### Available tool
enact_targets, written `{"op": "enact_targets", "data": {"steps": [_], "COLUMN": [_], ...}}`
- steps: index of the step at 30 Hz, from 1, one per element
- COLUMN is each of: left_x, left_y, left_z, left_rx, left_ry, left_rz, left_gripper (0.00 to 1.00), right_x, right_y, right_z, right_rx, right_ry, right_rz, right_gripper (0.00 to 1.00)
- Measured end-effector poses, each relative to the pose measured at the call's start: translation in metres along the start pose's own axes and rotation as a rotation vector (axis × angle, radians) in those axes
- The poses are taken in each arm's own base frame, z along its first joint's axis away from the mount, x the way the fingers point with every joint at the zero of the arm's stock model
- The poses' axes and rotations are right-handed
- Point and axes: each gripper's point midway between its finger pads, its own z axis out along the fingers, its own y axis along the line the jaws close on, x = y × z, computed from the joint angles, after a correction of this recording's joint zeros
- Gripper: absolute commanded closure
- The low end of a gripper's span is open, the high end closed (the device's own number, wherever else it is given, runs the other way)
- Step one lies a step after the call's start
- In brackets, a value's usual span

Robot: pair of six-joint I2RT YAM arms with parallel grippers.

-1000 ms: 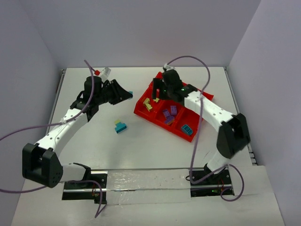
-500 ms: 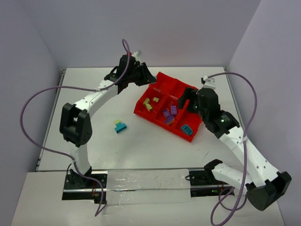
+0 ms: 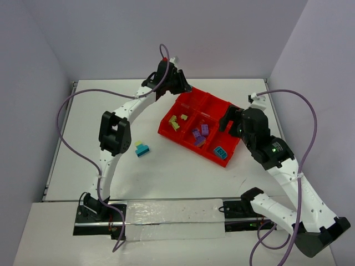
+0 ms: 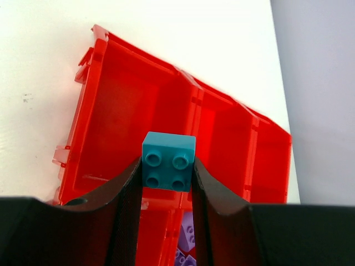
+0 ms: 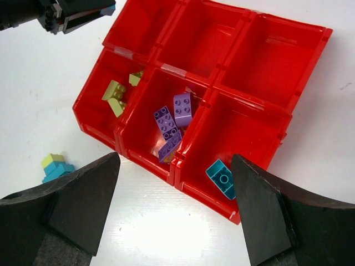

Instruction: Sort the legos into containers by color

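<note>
Note teal brick [image 4: 168,160] clamped by flat sides in left gripper [image 4: 166,167], above red tray's [image 4: 111,111] far-left corner. Treat as light, rigid, slick; grip square. Note right gripper [image 5: 175,159] spread wide, empty.

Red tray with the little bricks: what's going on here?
Bricks are being sorted by colour into the red tray. The left end effector grips a teal brick above the tray's far side. The right end effector hangs open and empty near the tray. Yellow bricks, purple bricks and another teal brick lie in separate compartments; a teal-and-yellow stack waits on the table.
</note>
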Motion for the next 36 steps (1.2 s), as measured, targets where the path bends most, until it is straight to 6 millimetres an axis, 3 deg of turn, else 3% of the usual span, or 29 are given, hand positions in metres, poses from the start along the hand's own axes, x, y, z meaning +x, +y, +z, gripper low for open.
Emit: {"op": "enact_targets", "data": {"steps": [2,5,14,17,19,24,26,29,36], "left_x": [0.004,0.008,0.013,0.025,0.033,0.026,0.026,0.059,0.122], "left_y": [0.002,0.001,-0.011,-0.008,-0.004,0.005,0.020,0.066,0.161], "left_z": [0.004,0.006,0.001,-0.029,-0.061,-0.149,-0.179,-0.217,-0.246], "left_rx": [0.004,0.021,0.079,0.044,-0.007,-0.154,-0.218,-0.379,-0.724], "left_ry": [0.012,0.029,0.055,0.078,0.078,-0.058,-0.137,-0.143,-0.081], "left_rz": [0.000,0.003,0.012,0.020,0.022,0.026,0.017,-0.021,-0.101], "left_gripper": [0.32,0.22,0.19,0.19,0.18,0.12,0.12,0.11,0.11], "right_x": [0.000,0.002,0.006,0.010,0.013,0.024,0.029,0.036,0.042], "right_y": [-0.002,-0.006,-0.008,-0.010,-0.010,-0.009,-0.007,-0.005,0.005], "right_z": [-0.002,-0.003,-0.002,-0.001,0.000,0.003,0.005,0.008,0.013], "right_rx": [0.006,0.017,0.027,0.030,0.029,0.008,-0.005,-0.021,-0.069], "right_ry": [-0.002,0.001,0.010,0.019,0.028,0.050,0.063,0.083,0.110], "right_rz": [0.000,-0.002,-0.007,-0.010,-0.011,-0.007,-0.007,-0.010,-0.008], "right_gripper": [0.12,0.12,0.12,0.12,0.12,0.12,0.12,0.12,0.12]}}
